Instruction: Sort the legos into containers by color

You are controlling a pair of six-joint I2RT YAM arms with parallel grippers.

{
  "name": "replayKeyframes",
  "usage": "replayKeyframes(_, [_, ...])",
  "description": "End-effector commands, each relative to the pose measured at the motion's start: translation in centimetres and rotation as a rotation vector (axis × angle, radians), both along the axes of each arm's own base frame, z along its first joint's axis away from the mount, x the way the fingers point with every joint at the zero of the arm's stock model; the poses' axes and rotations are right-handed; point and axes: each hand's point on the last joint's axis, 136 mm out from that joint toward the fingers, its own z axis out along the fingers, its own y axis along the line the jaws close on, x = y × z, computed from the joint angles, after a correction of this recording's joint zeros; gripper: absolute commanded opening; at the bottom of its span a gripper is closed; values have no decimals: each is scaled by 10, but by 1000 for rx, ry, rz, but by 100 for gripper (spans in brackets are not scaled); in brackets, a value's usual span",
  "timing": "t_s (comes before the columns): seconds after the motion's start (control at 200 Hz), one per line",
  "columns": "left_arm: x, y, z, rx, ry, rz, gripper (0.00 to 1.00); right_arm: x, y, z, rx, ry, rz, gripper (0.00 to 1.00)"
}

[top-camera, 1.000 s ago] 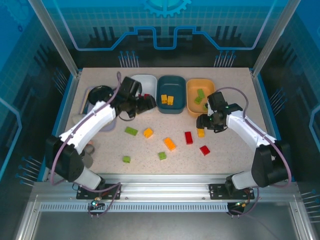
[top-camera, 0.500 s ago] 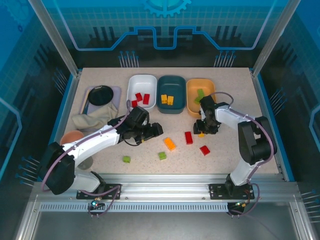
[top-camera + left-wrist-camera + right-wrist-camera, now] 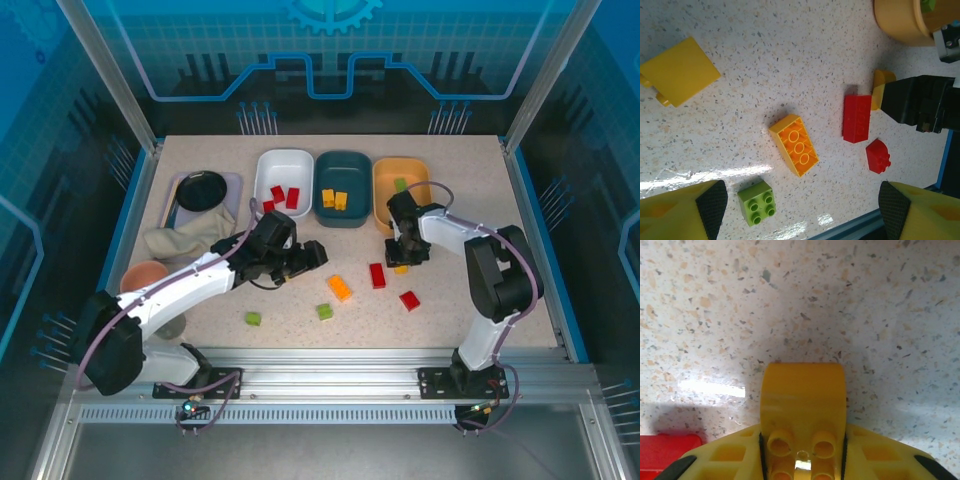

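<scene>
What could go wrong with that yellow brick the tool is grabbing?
The right tool grips just one end of the yellow brick, so it might twist loose. The red brick beside it could get bumped. The nearby orange-yellow tub holds a green brick, so dropping there would mix colors.

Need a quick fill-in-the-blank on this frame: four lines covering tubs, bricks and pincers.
1. The plastic bricks in the white shallow plastic tub are all ___.
2. The arched plastic brick gripped by the right pincer is ___.
3. The left pincer hangs over the table with its jaws ___.
4. The light green square plastic brick shows ___ studs on top.

Missing words: red; yellow; open; four.
</scene>
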Motion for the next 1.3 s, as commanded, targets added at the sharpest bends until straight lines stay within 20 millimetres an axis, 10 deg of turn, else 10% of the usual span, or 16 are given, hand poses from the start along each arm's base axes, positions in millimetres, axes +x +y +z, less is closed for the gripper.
replayKeyframes(0.0, [5,6,22,11,-57,35,83,0,13,42,-8,-96,43,23])
replayKeyframes(0.17, [31,15,53,-14,-94,101,84,17,60,111,66,-234,114,23])
replayKeyframes(0.355, [71,26,69,-22,-107,161,84,77,98,128,75,-277,99,22])
replayKeyframes(0.64, [110,28,82,-31,-129,176,84,167,112,85,-25,-213,-31,22])
replayKeyframes(0.865, [103,32,77,-22,-114,179,84,181,112,50,-58,-154,-82,25])
replayKeyframes(1.295, [83,42,64,-6,-86,184,84,178,106,45,-51,-132,-125,40])
